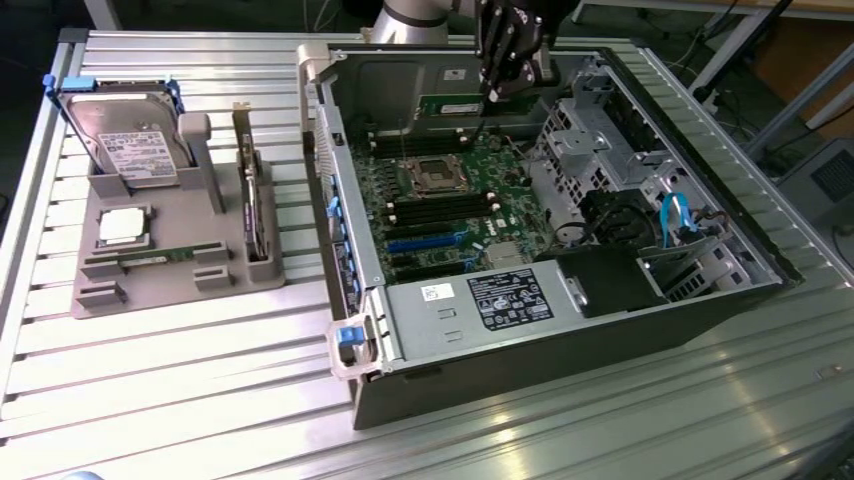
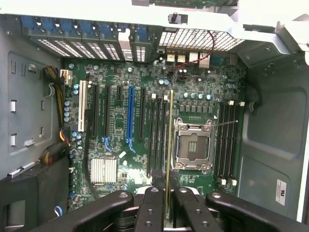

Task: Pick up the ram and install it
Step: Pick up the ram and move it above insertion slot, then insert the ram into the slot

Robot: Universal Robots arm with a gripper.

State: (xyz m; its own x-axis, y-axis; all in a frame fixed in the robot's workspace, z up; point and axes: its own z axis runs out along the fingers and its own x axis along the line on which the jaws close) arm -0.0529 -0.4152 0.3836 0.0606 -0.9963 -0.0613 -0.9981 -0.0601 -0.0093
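My gripper (image 1: pixel 498 93) hangs inside the open computer case (image 1: pixel 747 250), above the far part of the motherboard (image 1: pixel 454 215). It is shut on the ram (image 1: pixel 454 105), a thin green stick held on edge between the black fingers (image 2: pixel 149 208). In the wrist view the ram (image 2: pixel 169 145) appears as a narrow yellow-green edge. It runs along the black memory slots (image 2: pixel 157 140) beside the silver processor socket (image 2: pixel 193 145), lined up with them. I cannot tell whether it touches a slot.
A grey parts holder (image 1: pixel 174 240) on the exterior view's left carries a silver hard drive (image 1: pixel 127 145), a dark card on edge (image 1: pixel 251 195) and another green stick (image 1: pixel 160 257). The case walls, drive cages (image 1: pixel 594 130) and power supply (image 1: pixel 507 300) surround the board.
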